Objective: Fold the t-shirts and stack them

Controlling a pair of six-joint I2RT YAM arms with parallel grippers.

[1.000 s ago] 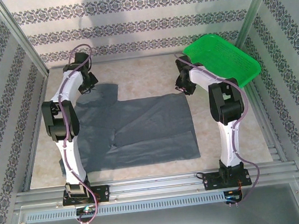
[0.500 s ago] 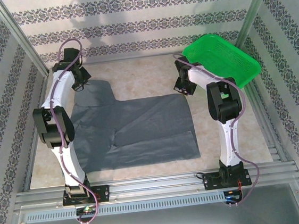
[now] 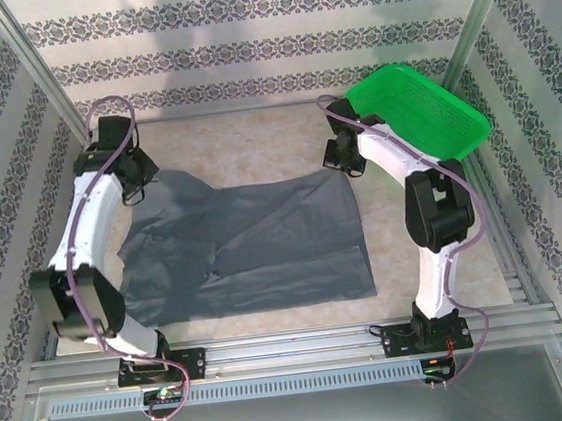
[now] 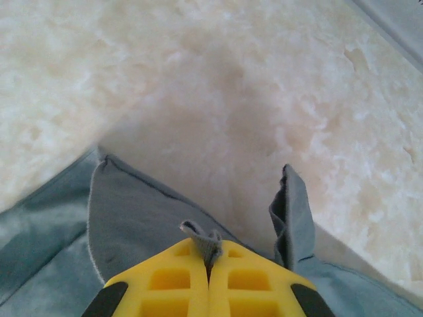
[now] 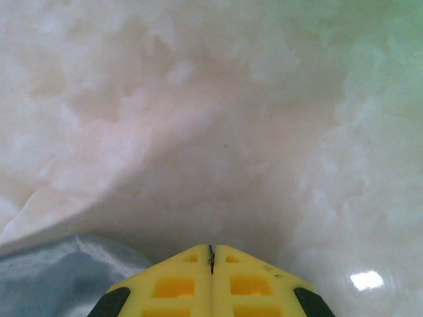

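Observation:
One dark slate-grey t-shirt lies spread across the middle of the table. My left gripper is at its far left corner. In the left wrist view the yellow fingers of that gripper are shut, with a small tuft of grey fabric pinched between them. My right gripper is at the shirt's far right corner. In the right wrist view its gripper is shut, with only a thin dark sliver in the seam. Grey cloth runs under its left finger.
A bright green mesh basket leans at the back right, just behind the right arm. Patterned walls and metal frame rails enclose the pale marbled tabletop. Bare table lies beyond the shirt's far edge.
The left arm has swung out to the left and dragged the shirt's far left corner with it. The right gripper has closed at the far right corner, and the far edge now runs between the two.

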